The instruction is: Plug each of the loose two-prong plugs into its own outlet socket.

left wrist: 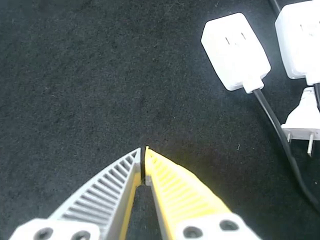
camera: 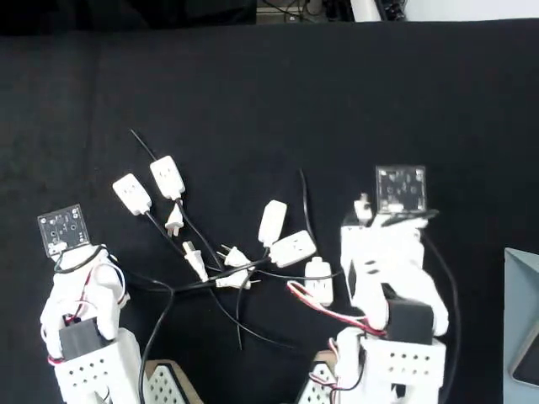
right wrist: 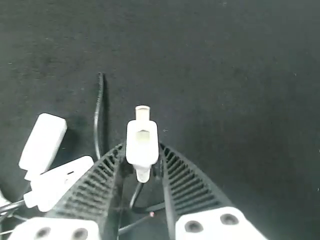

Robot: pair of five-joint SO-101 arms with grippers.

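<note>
The right end effector (right wrist: 141, 150) clenched a loose two-prong plug (right wrist: 142, 140) at 3 o'clock of the cord tangle (camera: 221, 271), the carrying step apparently in hand, next needing its prongs lined up with the outlet socket (camera: 294, 248) at its 8 o'clock, while the left end effector (left wrist: 144, 151) sat pinched closed, empty.

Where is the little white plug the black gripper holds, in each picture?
High view: small white plug, right of centre, ahead of the right arm.
Right wrist view: the plug sits middle, in the right gripper.
Left wrist view: faces other white sockets instead.
Shared landmark: long white socket.
</note>
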